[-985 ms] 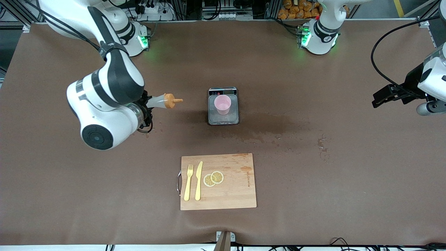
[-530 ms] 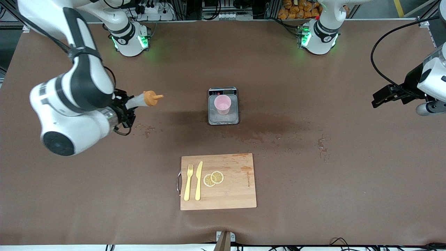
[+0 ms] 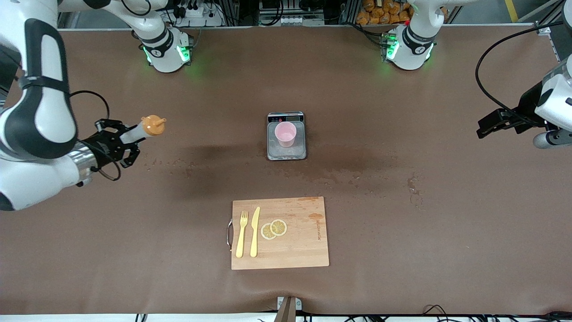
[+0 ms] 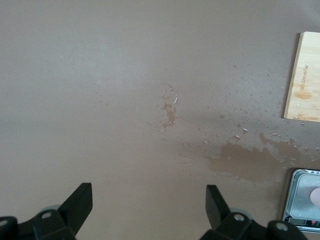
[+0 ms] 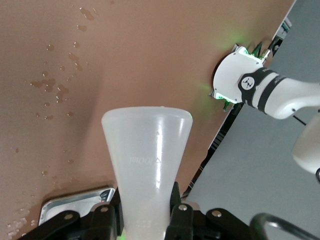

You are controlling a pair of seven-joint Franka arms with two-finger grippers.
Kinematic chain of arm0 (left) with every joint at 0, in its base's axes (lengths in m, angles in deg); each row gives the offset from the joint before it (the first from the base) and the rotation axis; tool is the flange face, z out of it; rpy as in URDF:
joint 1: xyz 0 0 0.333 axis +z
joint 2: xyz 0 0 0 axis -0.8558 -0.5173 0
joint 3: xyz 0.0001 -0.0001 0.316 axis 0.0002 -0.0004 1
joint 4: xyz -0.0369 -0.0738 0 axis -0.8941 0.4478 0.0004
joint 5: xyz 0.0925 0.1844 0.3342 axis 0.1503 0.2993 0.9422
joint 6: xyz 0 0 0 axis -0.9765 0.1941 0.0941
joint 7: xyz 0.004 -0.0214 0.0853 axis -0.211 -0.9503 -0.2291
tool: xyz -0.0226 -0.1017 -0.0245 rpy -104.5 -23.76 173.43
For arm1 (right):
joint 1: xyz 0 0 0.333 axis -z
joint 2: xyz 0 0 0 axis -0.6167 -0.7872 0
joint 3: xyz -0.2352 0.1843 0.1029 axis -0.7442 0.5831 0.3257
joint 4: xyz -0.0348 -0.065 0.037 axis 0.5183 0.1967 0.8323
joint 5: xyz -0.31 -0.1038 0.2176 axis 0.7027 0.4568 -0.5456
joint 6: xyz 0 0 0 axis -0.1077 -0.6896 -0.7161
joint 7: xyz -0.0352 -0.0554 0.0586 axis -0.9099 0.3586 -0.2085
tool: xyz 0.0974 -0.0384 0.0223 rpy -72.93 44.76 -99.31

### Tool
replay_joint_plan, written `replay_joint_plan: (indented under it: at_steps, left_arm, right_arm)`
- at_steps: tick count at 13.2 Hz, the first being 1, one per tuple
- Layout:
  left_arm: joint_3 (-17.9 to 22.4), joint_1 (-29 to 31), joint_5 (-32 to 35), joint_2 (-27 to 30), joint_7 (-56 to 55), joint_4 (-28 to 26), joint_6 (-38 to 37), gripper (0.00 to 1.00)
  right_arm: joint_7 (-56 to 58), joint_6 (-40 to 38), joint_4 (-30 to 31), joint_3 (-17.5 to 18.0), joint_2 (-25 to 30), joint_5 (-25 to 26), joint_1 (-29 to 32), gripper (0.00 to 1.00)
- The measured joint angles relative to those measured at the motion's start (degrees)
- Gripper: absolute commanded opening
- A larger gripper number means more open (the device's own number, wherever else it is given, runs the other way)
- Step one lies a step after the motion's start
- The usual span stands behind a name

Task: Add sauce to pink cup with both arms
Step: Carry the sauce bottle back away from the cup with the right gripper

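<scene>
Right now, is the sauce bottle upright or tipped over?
Tipped. The sauce bottle lies nearly sideways in the shut right pincer, its orange nozzle cap pointing toward the pink cup on the scale.

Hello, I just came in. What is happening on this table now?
The right arm's tool is shut on a whitish squeeze bottle with an orange cap, held in the air over the right arm's end of the brown table. The pale pink plastic cup stands on the grey scale at mid-table. The left arm's tool waits open.

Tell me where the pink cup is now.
In the front view, the pink cup stands on the grey scale mid-table, farther from the camera than the cutting board.
</scene>
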Motion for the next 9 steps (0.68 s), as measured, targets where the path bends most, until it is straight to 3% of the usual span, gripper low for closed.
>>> replay_joint_plan:
  at_steps: [5,9]
  left_arm:
    - [0.0,0.0,0.0,0.0,0.0,0.0,0.0,1.0]
    - [0.0,0.0,0.0,-0.1,0.0,-0.1,0.0,1.0]
  right_arm:
    - [16.3,-0.3,3.2,-0.1,-0.1,-0.6,9.1,0.0]
    - [29.3,-0.3,6.1,-0.3,-2.1,-4.3,17.2,0.0]
